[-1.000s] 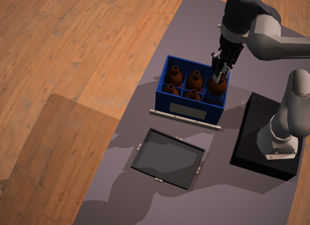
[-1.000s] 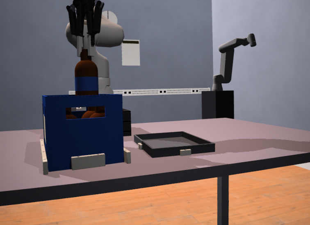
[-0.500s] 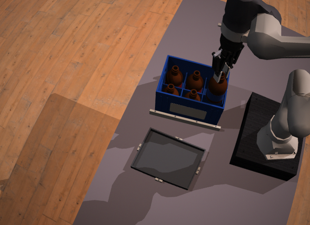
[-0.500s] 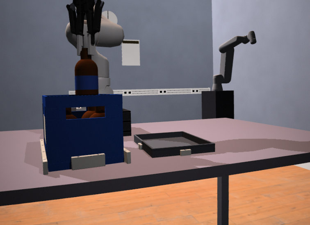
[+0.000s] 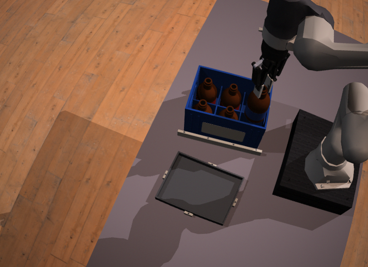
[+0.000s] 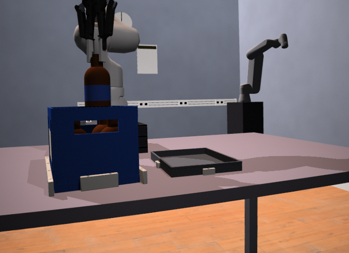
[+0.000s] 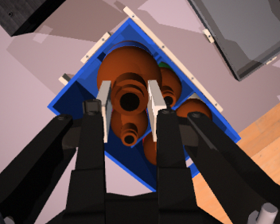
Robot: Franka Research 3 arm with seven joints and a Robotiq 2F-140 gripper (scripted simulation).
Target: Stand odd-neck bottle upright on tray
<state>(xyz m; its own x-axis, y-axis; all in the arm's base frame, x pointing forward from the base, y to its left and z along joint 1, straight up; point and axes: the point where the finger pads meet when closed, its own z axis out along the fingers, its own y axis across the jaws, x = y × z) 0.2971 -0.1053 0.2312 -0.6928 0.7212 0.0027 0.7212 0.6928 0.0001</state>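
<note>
A blue crate point(image 5: 225, 107) stands on the table; it also shows in the side view point(image 6: 93, 145) and in the wrist view point(image 7: 139, 103). My gripper point(image 5: 263, 85) is shut on the neck of a brown bottle with a blue label point(image 5: 258, 105). The bottle hangs upright, raised mostly above the crate's rim in the side view point(image 6: 97, 85), over the crate's right end. In the wrist view my fingers clamp its neck point(image 7: 130, 100). Several other brown bottles point(image 5: 219, 96) stand low in the crate's cells. The dark, empty tray point(image 5: 199, 186) lies in front of the crate, but to its right in the side view point(image 6: 195, 161).
Pale stop blocks point(image 5: 219, 141) line the crate's front and sides, and small ones sit around the tray. The robot's black base block point(image 5: 313, 162) stands right of the crate. A second small arm point(image 6: 259, 66) stands far back. The table edge runs close to the tray.
</note>
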